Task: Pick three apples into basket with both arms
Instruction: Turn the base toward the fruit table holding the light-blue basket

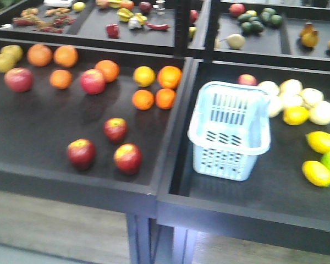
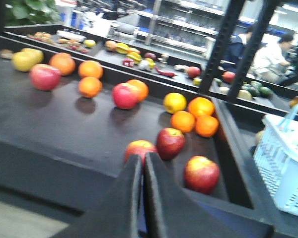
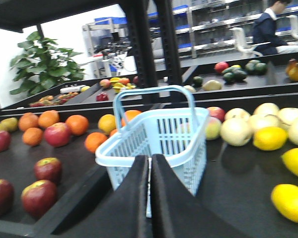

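Basket (image 1: 226,163) empty, mouth up, on the right tabletop (image 1: 247,192) section just beside the divider (image 1: 179,110). Its long axis runs away from the robot. Three apples (image 1: 115,130) sit clustered at the left section's front. Left hand (image 2: 143,166) and right hand (image 3: 150,166) are pinched closed, holding nothing. Risks: round apples rolling if nudged, raised handle (image 3: 154,90) blocking drops.

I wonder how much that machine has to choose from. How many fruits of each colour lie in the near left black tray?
Red round apples: 5
Orange round citrus fruits: 7
Yellow round fruits: 3
Total: 15, leaving out a small dull thing in the far left corner, too blurred to name.
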Tool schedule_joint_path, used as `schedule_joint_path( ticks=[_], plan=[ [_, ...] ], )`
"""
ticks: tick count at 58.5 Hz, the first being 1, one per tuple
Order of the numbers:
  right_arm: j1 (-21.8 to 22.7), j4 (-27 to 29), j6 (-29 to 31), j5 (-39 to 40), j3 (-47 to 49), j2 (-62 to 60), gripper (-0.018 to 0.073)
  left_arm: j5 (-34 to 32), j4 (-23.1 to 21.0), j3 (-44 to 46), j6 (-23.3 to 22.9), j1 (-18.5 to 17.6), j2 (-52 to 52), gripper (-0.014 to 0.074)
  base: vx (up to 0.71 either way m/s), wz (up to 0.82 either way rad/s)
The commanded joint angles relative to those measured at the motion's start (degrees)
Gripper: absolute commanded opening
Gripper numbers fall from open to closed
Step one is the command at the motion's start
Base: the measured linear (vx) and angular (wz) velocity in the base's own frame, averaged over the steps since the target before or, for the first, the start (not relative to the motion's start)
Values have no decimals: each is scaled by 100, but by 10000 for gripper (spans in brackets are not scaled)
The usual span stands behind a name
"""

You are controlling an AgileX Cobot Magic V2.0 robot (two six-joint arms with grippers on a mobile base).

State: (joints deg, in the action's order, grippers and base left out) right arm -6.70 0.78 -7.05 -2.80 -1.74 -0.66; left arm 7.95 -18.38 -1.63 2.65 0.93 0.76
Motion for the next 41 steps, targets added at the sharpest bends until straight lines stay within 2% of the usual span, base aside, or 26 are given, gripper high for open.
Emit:
schedule_joint_path(
  ticks=[1, 41],
  plan=[
    [43, -14, 25, 416, -60, -67, -5, -375, -23, 143, -58, 6, 70, -6, 10, -39],
    [43, -14, 25, 416, -60, -67, -5, -375, -23, 143, -58, 6, 70, -6, 9, -28]
  ],
)
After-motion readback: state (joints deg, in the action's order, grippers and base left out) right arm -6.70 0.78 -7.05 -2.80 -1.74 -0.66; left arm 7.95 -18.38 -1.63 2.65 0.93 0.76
